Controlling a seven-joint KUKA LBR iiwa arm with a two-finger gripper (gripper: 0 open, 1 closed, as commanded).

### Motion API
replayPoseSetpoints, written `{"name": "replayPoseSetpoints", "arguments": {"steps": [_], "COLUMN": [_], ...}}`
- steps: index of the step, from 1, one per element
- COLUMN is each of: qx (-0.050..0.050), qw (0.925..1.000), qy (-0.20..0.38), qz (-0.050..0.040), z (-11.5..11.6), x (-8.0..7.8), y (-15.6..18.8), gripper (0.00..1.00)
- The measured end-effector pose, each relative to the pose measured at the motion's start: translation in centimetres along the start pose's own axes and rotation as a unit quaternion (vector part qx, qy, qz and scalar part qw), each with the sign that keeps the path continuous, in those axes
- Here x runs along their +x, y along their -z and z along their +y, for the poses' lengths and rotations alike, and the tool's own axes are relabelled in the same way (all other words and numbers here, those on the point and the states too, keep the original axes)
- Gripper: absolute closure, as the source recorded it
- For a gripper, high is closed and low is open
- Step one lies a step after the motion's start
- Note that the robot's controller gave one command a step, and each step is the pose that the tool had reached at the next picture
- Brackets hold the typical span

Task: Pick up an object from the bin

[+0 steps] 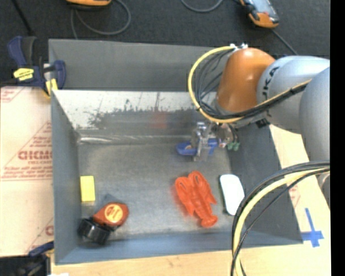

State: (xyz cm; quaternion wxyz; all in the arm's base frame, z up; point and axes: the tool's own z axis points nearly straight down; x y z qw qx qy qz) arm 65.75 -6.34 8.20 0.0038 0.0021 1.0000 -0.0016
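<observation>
My gripper (205,148) hangs low over the back middle of the bin, under the orange wrist cover. A small blue thing (187,149) lies on the floor right at its left side, touching or nearly touching it. An orange lobster-shaped toy (196,199) lies a little nearer the front, below the gripper. Beside the toy on the right, a white oval thing (232,193) rests against the right wall.
A yellow block (87,189) lies at the left side. An orange and black tape measure (104,220) sits in the front left corner. The arm and its looped cables cover the bin's right rim.
</observation>
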Motion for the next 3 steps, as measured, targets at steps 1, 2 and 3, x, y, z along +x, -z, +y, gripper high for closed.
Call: {"name": "replayPoseSetpoints", "arguments": {"steps": [1, 2, 3], "qx": [0.0, 0.0, 0.0], "qw": [1.0, 1.0, 1.0], "qy": [0.0, -0.001, -0.001], "qz": [-0.0025, 0.0034, -0.0018], "z": [-0.1, -0.1, -0.2], "x": [-0.2, -0.1, -0.5], "y": [7.5, 4.3, 10.0], "gripper": [1.0, 1.0, 1.0]}}
